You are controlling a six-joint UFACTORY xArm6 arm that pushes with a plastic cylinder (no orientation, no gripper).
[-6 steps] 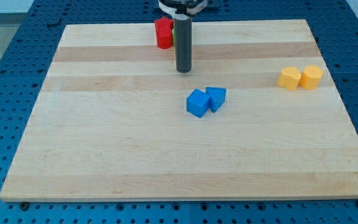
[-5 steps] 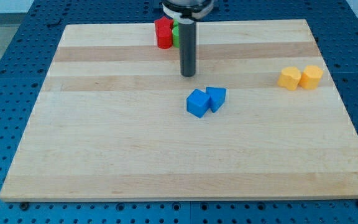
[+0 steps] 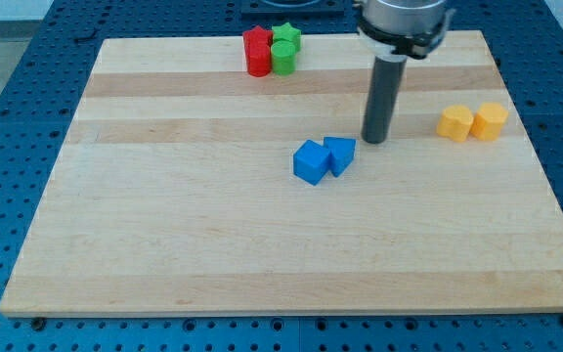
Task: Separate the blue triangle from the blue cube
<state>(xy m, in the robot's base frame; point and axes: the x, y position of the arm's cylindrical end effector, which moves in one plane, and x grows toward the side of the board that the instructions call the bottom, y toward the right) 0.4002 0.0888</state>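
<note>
Triangle point(image 3: 340, 154) touches cube point(image 3: 311, 162) on its right; my tip point(image 3: 374, 140) just up-right, prob. apart.

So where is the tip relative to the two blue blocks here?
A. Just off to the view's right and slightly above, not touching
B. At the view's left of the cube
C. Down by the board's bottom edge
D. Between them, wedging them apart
A: my tip sits a little to the view's upper right of the blue triangle, apart from it, and the triangle touches the blue cube.
</note>
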